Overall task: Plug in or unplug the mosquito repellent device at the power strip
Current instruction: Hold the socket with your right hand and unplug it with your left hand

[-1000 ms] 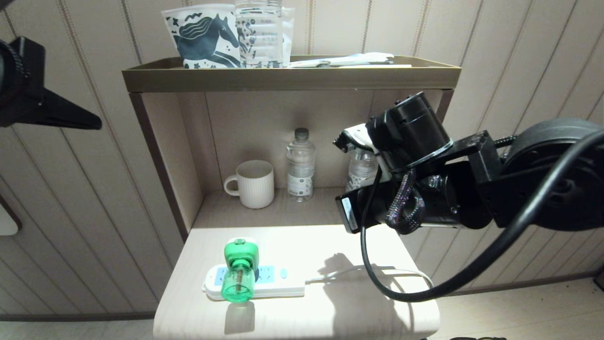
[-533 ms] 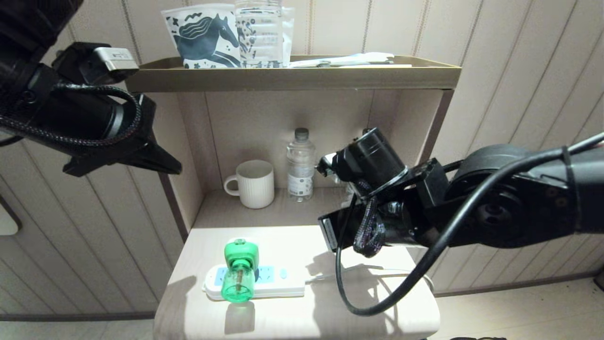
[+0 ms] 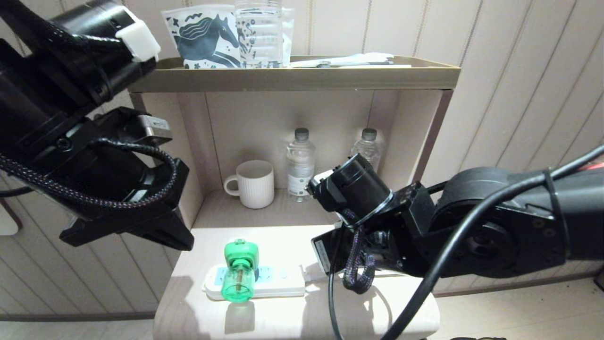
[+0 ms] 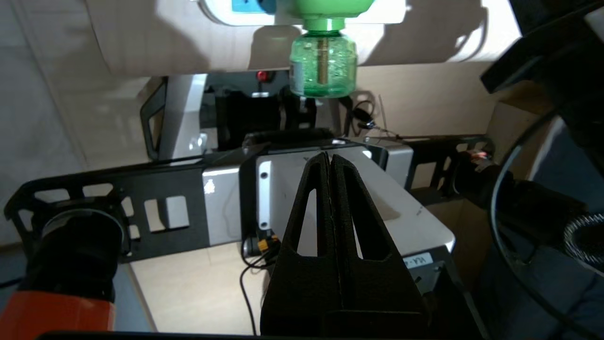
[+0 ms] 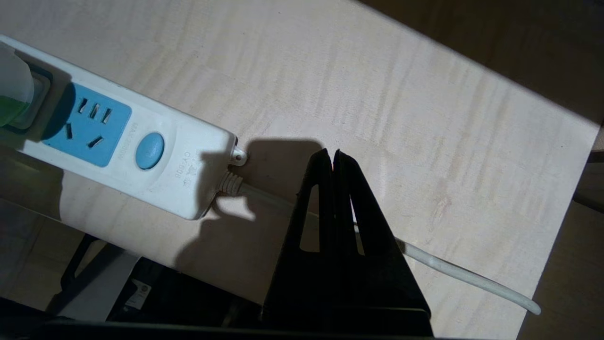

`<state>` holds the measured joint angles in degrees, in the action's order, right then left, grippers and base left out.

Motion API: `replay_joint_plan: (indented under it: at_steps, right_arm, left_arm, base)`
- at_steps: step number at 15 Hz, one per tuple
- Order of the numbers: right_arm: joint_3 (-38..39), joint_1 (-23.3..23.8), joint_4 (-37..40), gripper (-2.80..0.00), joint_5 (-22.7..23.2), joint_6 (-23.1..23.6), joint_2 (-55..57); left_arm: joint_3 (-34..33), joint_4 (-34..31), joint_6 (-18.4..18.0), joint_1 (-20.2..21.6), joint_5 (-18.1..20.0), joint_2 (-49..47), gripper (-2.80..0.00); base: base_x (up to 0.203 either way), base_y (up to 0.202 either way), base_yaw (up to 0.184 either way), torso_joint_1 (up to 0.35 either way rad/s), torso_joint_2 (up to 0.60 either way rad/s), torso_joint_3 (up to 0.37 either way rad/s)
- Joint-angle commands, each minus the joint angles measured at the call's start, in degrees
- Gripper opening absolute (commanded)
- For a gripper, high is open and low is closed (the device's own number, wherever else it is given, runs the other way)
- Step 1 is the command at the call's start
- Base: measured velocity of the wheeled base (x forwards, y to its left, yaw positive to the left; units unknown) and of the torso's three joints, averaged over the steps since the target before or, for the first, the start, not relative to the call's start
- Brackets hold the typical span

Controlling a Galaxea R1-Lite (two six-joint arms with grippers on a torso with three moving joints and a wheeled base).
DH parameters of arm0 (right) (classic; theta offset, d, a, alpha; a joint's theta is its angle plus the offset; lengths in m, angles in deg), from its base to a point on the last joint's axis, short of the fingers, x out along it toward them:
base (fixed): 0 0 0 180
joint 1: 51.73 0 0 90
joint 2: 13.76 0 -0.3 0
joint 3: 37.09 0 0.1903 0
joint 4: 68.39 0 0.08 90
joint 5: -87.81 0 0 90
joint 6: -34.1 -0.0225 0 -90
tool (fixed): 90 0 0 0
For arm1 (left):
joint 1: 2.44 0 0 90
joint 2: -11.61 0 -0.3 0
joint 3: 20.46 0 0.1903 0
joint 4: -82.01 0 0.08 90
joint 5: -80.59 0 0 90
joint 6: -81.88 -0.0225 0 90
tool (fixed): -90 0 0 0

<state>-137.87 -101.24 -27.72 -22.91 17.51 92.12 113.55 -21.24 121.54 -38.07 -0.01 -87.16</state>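
Both arms lowered; right gripper (image 5: pixel 331 153) jaws clenched empty above cord (image 5: pixel 453 269), beside power strip (image 5: pixel 188 160).

It looked like a hotel bedroom or a home bedside corner: pale vertically grooved wall panelling (image 3: pixel 509 71) backed a small light-wood bedside desk (image 3: pixel 292 321) with an open niche and a brown tray-like top shelf (image 3: pixel 292 78). In the niche stood a ribbed white ceramic mug (image 3: pixel 255 184) and two clear plastic water bottles (image 3: pixel 301 163), guest-room style. A horse-printed paper bag (image 3: pixel 205 40) stood on the shelf.
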Motion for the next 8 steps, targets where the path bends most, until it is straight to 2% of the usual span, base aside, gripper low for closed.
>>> replay_joint_plan:
  at_steps: [1,3,4,8]
  right_arm:
    - [0.84,0.02,0.05,-2.80,-0.11,-0.18,-0.10]
    - [1.69,-0.78,-0.07,-2.80,-0.10,-1.37,0.08]
    - [1.92,-0.86,-0.07,-2.80,-0.11,-2.22,0.21]
    - [2.49,-1.15,-0.25,-2.80,0.16,-2.46,0.38]
  left_arm:
    - [0.24,-0.70,0.73,-1.11,-1.70,-3.03,-2.80]
    - [0.36,-0.34,1.97,-1.44,-4.14,-5.76,-2.80]
    - [0.48,-0.04,2.05,-1.46,-4.46,-6.46,0.00]
    - [0.72,3.15,2.00,-2.86,-5.63,-8.14,0.00]
  base:
    - [0.000,0.000,0.000,0.000,0.00,0.000]
    - [0.000,0.000,0.000,0.000,0.00,0.000]
    - [0.000,0.000,0.000,0.000,0.00,0.000]
    - [0.000,0.000,0.000,0.000,0.00,0.000]
